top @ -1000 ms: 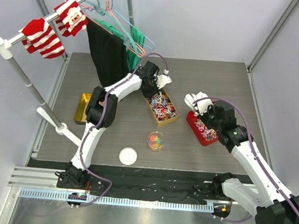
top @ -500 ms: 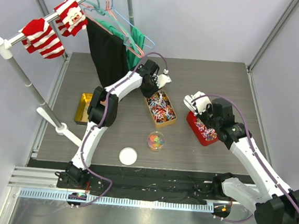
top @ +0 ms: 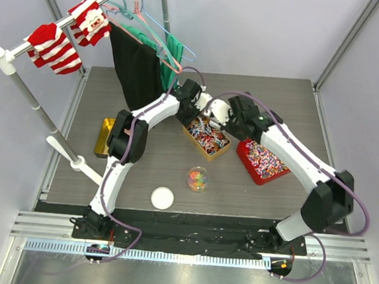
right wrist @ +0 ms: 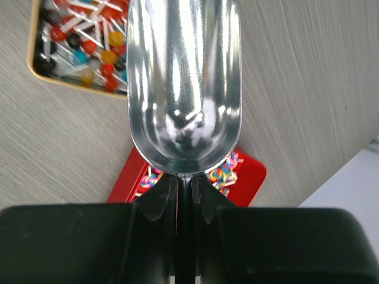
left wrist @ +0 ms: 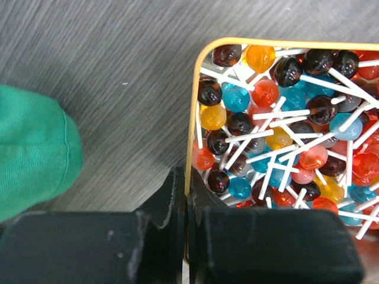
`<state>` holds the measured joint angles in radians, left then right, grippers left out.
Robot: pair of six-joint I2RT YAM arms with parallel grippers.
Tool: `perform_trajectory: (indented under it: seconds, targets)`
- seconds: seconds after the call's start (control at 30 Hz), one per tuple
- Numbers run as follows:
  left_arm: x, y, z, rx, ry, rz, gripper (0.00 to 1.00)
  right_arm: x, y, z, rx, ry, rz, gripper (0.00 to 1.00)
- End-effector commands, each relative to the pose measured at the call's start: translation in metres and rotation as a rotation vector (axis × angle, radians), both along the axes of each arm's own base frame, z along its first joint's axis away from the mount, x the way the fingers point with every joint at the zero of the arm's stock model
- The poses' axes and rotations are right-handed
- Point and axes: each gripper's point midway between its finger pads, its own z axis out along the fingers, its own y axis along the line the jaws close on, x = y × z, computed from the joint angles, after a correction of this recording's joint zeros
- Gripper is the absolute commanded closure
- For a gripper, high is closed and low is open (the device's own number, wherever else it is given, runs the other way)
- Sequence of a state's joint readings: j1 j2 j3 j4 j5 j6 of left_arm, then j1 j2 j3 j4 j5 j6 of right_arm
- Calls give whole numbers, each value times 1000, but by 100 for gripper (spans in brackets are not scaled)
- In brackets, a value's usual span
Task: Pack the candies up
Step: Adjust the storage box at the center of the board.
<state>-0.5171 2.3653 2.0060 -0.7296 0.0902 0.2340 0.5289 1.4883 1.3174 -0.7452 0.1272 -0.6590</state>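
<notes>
Currently, at the lower centre of the top view, a white lid (top: 162, 197) lies on the table (top: 141, 167). Just beyond it, a clear cup (top: 189, 180) holds mixed candies (top: 198, 178). Most of the candies fill the red tray (top: 247, 166) at centre right. Farther back, at centre, a gold tin (top: 194, 144) contains lollipops (top: 205, 133). The left gripper (left wrist: 186, 183) is pressed together on this tin's rim at its far end. The right gripper (right wrist: 185, 188) pinches the handle of a metal scoop (right wrist: 183, 77), which hangs above the table between tin and tray. A green garment (left wrist: 29, 148) hangs just beside the left gripper.
</notes>
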Motion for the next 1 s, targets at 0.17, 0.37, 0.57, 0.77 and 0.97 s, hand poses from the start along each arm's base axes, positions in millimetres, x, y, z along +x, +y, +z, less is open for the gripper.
perform_trajectory:
  seconds: [0.17,0.37,0.57,0.77,0.97]
  targets:
    - [5,-16,41,-201,-82,140,100,15,-1,-12,-284,146,46,99]
    - [7,-18,45,-235,-92,174,100,19,-11,-19,-406,200,66,99]
    - [11,-20,53,-281,-133,221,100,19,-11,-19,-501,249,91,99]
    - [17,-20,59,-307,-151,274,100,13,-4,-21,-652,296,143,99]
    - [19,-17,66,-310,-183,306,100,28,0,-19,-787,300,146,99]
